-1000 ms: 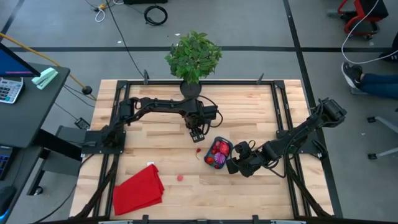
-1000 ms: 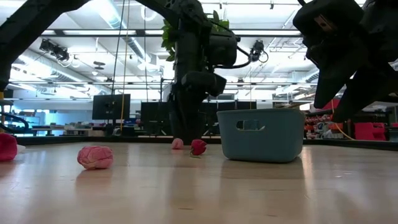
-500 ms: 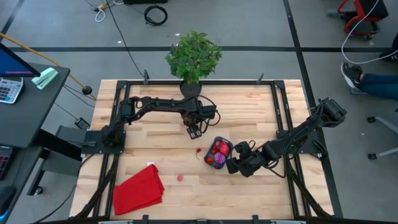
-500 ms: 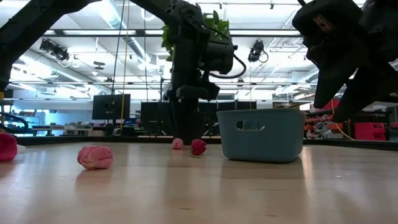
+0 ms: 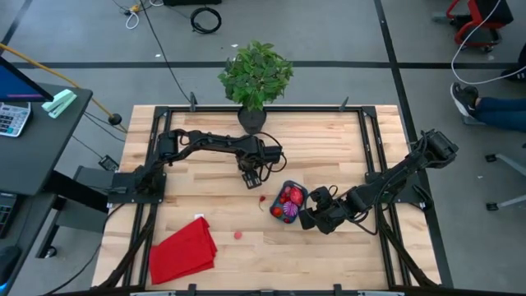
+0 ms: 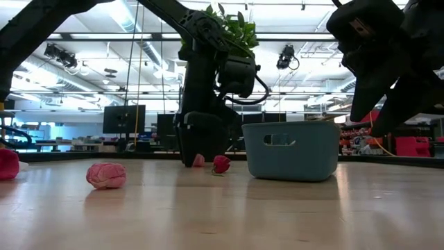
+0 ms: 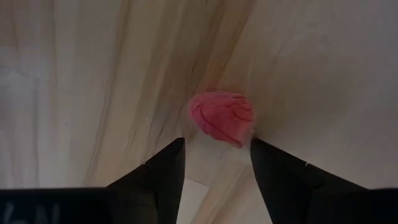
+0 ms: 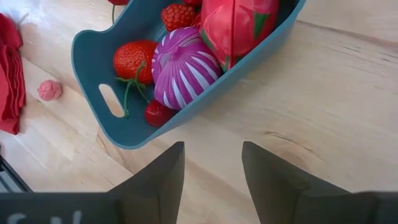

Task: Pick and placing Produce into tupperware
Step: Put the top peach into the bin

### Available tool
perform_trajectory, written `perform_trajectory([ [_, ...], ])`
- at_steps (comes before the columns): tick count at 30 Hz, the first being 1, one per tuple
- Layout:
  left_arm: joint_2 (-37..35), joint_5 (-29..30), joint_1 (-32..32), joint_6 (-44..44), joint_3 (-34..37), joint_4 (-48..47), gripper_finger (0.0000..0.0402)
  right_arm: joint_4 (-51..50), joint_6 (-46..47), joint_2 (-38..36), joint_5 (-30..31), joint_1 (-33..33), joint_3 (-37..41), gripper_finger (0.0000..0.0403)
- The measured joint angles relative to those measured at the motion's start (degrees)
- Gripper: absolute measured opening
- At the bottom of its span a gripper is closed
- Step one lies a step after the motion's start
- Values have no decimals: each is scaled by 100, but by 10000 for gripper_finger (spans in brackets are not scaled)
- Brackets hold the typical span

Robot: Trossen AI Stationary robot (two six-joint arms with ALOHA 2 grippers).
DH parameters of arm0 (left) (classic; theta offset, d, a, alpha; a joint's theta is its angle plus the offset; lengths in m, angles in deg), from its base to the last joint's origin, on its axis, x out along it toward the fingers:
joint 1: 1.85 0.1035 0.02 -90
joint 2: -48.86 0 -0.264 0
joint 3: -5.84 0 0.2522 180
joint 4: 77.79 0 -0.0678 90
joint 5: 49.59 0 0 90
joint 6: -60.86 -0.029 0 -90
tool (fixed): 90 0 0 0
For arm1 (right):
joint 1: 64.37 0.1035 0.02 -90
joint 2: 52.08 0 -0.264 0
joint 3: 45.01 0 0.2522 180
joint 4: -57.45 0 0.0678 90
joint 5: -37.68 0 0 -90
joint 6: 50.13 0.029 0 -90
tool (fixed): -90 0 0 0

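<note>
The teal tub [image 5: 289, 203] stands right of the table's middle. It holds a purple-and-white striped piece [image 8: 185, 67], a strawberry [image 8: 133, 60] and other red pieces. My left gripper [image 7: 217, 144] is open and low over the table, left of the tub and farther back [image 5: 251, 175]. A small pink piece [image 7: 222, 116] lies on the wood just beyond its fingertips; I cannot see it in the high view. A red piece [image 5: 262, 198] lies beside the tub's left side, a pink one [image 5: 238, 234] nearer the front. My right gripper [image 8: 212, 149] is open, beside the tub's near-right end [image 5: 316, 218].
A red cloth [image 5: 182, 251] lies at the front left of the table. A potted plant [image 5: 256, 74] stands at the far edge. Black frame rails [image 5: 156, 156] run along the left and right sides. Bare wood shows between the cloth and the tub.
My left gripper has moved a little toward the table's left edge and come down from above the table to just over the wood, beside the small pink piece. The right arm, the tub and the loose pieces have kept still.
</note>
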Motion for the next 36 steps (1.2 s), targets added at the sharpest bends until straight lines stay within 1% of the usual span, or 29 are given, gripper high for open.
perform_trajectory([
  [6, 0, 0, 0, -9, 2, 29, 192, 0, -4, 0, 2, -2, 0, 170],
  [15, 0, 0, 5, -22, 7, 124, 183, 1, -11, 2, 9, 0, 0, 170],
  [27, 0, 4, 12, -79, 9, 396, 182, 0, -10, 2, 9, -4, 0, 170],
  [32, 0, 7, 11, -72, 9, 511, 184, 0, -9, 2, 7, -84, 0, 170],
  [36, 2, 7, 11, -63, 9, 538, 176, 0, -11, 2, 7, -164, 0, 170],
])
